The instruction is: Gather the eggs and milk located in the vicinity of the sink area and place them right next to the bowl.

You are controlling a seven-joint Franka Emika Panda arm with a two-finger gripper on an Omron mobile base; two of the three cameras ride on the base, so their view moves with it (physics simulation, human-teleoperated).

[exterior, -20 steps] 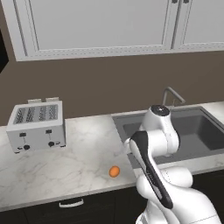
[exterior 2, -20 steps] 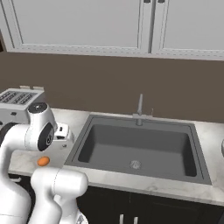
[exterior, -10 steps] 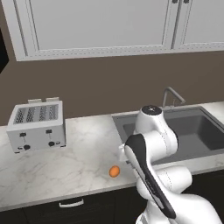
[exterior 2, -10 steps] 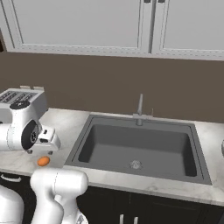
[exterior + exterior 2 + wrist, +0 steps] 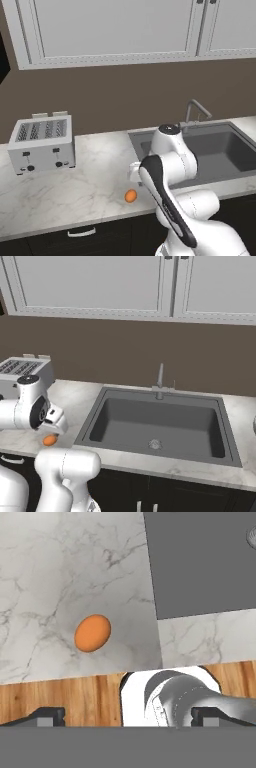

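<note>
Orange-brown egg [image 5: 92, 632] lies alone on white marble counter [image 5: 65, 572], near its front edge. Dark grey sink basin [image 5: 200, 562] to the right, apart from egg. Wood floor [image 5: 60, 694] below counter edge.

White marble counter [image 5: 60, 195], brown wall [image 5: 125, 95], pale upper cabinets [image 5: 100, 281], wood floor [image 5: 65, 694], toaster [image 5: 42, 142]

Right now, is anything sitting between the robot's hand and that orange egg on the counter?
Nothing visible does. The egg lies alone on bare marble counter beside the sink, and the open hand looks down on it from above, not touching it.
</note>
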